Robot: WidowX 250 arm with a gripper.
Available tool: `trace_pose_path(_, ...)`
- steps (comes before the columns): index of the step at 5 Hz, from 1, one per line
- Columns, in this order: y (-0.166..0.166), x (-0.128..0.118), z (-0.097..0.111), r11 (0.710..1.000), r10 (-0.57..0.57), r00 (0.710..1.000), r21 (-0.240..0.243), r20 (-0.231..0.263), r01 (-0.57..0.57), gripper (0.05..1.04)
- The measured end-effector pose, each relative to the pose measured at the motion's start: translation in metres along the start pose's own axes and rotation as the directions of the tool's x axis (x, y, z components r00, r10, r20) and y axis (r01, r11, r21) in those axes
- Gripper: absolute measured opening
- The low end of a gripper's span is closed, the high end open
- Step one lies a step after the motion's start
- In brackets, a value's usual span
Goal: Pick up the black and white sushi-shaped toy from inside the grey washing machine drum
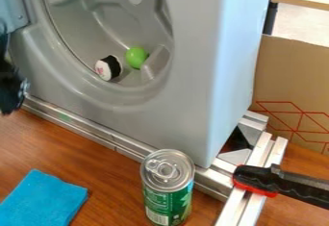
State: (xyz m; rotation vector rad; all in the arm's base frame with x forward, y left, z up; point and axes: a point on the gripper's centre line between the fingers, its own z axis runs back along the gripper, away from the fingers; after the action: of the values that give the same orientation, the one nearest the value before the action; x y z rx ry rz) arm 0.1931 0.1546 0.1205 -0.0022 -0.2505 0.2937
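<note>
A green can (167, 196) is standing beside a blue cloth (45, 200) on the bench (106, 165). The gripper (11, 97) is hanging by the toy washing machine (193, 100) — jaws spread or pressed together, I cannot tell — and its drum (83, 20) is holding a sushi roll (108, 68) and green ball (136, 57).

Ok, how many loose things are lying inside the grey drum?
2: a green ball on the right, and a black-and-white roll left of it. The rim may hide more.
</note>
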Motion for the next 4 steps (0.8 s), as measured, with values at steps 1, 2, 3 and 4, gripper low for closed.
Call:
trace_pose_path(1, -0.041, 0.015, 0.008, 0.992, -0.085, 0.995, -0.091, 0.046, 0.089, 0.359)
trace_pose_path(2, -0.065, 0.033, 0.011, 0.981, -0.106, 0.986, -0.15, 0.131, 0.126, 0.359)
trace_pose_path(3, -0.074, 0.054, 0.006, 0.985, -0.085, 0.978, -0.132, 0.189, 0.111, 0.359)
trace_pose_path(4, -0.082, 0.069, -0.009, 0.987, -0.077, 0.981, -0.127, 0.176, 0.1, 0.359)
